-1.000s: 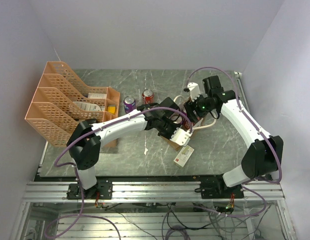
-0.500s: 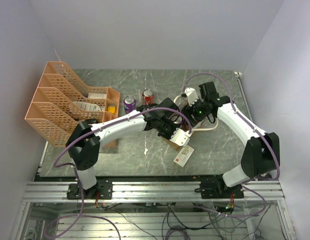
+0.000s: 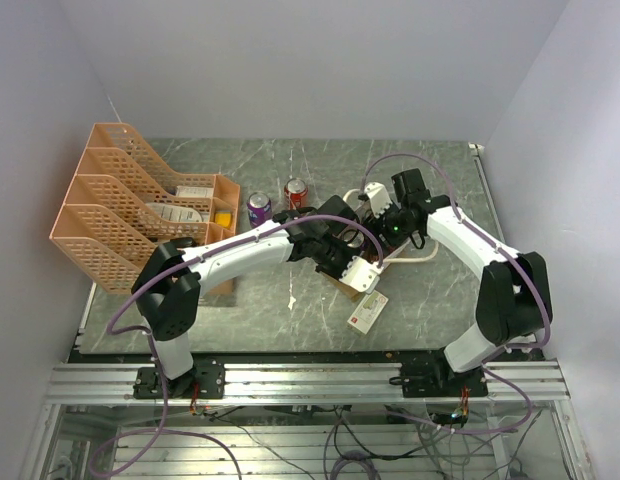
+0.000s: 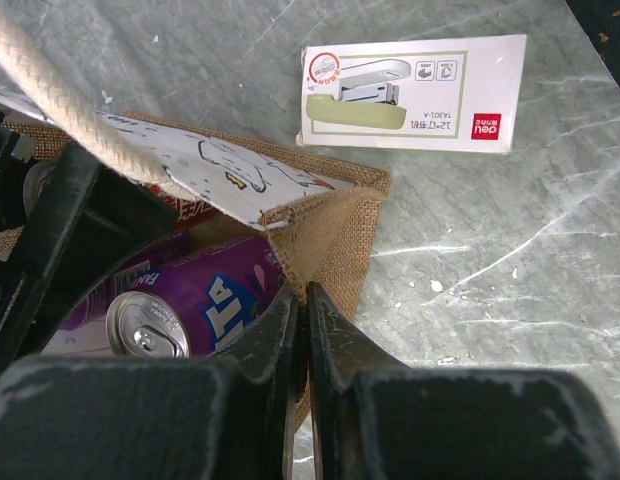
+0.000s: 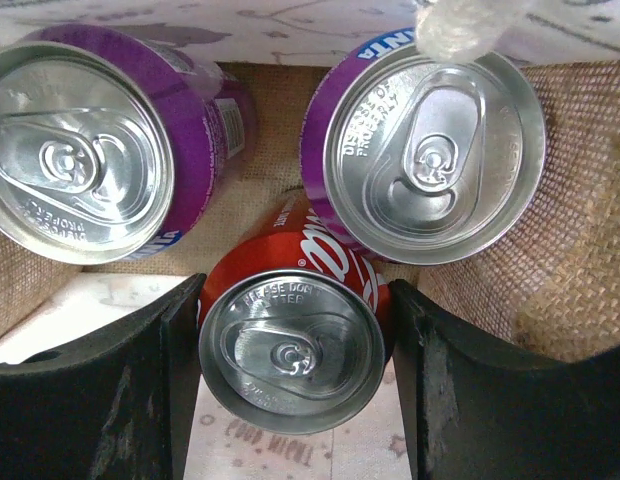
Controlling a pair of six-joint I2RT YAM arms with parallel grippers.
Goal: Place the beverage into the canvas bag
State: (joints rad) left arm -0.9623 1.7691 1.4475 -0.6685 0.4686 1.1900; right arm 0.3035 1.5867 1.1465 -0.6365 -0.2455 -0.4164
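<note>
The canvas bag (image 4: pixel 335 235) is tan burlap with a white printed panel and a cream rope handle (image 4: pixel 60 95). My left gripper (image 4: pixel 300 290) is shut on the bag's burlap rim and holds that side. A purple can (image 4: pixel 180 300) lies inside. In the right wrist view two purple cans (image 5: pixel 80 160) (image 5: pixel 435 150) stand in the bag. My right gripper (image 5: pixel 295 292) is shut on a red cola can (image 5: pixel 290 355), held upright just inside the bag opening beside them. In the top view both grippers, left (image 3: pixel 340 262) and right (image 3: pixel 378 222), meet at the bag (image 3: pixel 339 285).
A stapler box (image 3: pixel 367 312) lies just in front of the bag, also seen in the left wrist view (image 4: pixel 410 92). A purple can (image 3: pixel 259 208) and a red can (image 3: pixel 296 191) stand on the table behind the left arm. An orange mesh rack (image 3: pixel 130 205) stands at the left.
My right arm has moved down, lowering its gripper into the bag opening. The left arm has stayed on the bag rim.
</note>
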